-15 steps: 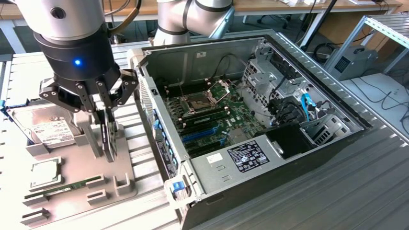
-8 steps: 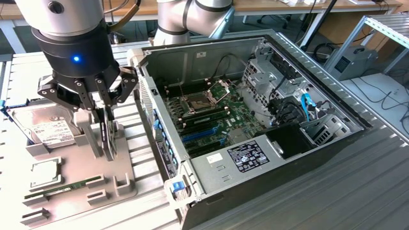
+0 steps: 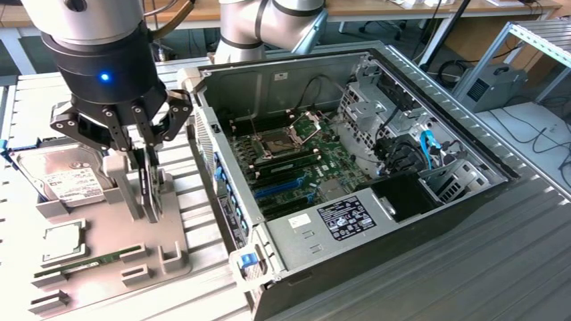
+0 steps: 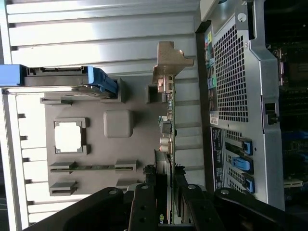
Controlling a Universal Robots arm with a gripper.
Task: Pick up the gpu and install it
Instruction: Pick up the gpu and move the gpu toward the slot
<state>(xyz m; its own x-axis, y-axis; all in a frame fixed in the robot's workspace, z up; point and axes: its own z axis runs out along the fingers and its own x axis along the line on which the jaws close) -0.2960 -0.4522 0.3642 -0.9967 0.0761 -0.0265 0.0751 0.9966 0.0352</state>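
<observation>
While propped on its long edge over a slot of the grey tray (image 3: 111,231), leaves both flat faces of the gpu (image 4: 168,126) free for a pinch from above. Hence, by the look of it, the gripper (image 3: 144,153) hanging straight overhead, drawn nearly together, with black fingers (image 4: 144,204) pressed one to each face of that card. Hard to tell whether lifted clear of the slot or resting in it.

Thin green board seen edge-on, studded with small parts, ending in a bright stamped-metal bracket (image 4: 169,60) with a bent tab. Matte moulded plastic for the tray, with raised pockets cut to each part's outline, probably to keep every piece at a known spot: a boxy silver hard drive (image 3: 67,177) on blue rails, a square shiny processor (image 3: 63,239), a narrow green memory stick (image 3: 89,259). Just beside the tray, on the exterior view's right, an open computer case (image 4: 231,96) of perforated grey steel, laid on its side with the green motherboard (image 3: 303,160) facing up, likely for access from above. Underneath everything, a ribbed metal table (image 3: 499,267).
</observation>
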